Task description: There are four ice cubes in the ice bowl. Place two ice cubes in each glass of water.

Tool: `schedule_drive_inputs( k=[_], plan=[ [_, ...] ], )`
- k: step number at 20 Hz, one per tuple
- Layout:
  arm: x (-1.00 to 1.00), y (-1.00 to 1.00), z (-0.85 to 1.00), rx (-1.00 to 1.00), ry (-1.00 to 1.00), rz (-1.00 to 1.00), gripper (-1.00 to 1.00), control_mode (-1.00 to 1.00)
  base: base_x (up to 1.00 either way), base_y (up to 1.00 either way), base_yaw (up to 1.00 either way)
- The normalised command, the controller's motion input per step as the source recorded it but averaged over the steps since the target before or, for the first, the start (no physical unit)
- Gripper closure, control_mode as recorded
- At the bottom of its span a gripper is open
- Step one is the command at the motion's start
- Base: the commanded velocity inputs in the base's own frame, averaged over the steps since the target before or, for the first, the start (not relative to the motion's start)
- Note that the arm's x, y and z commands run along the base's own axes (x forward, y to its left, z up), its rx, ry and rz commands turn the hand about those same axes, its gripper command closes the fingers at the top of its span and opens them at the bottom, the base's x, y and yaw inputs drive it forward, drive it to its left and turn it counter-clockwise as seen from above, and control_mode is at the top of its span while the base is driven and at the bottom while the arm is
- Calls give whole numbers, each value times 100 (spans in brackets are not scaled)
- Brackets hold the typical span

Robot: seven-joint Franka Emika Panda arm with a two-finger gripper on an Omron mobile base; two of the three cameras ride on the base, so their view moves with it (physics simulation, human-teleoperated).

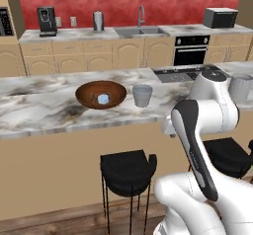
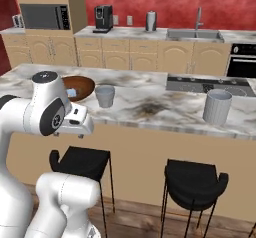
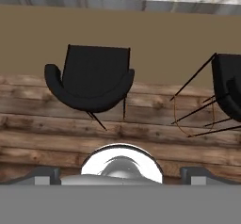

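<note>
Left base view, ice bowl (image 1: 101, 94) holding ice cubes (image 1: 103, 99), tumbler (image 1: 142, 95) beside

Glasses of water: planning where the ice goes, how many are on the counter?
2. A shorter glass stands just right of the ice bowl; a taller glass stands farther right, by the cooktop.

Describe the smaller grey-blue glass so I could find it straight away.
Start at the long marble-topped island counter and find the wide dark reddish-brown wooden bowl. The short grey-blue translucent tumbler stands just beside it, apart from it. The taller grey-blue tumbler stands far off, by the black cooktop.
</note>
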Motion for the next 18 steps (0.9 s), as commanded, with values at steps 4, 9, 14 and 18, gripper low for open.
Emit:
schedule_drive_inputs(
  k=[4,9,14,18],
  plan=[
    [0,0,0,0,0,0,-100,100,0,-42,0],
    [0,0,0,0,0,0,-100,100,1,-44,0],
    [0,0,0,0,0,0,-100,100,6,-47,-1],
    [0,0,0,0,0,0,-100,100,16,-30,-1]
  ],
)
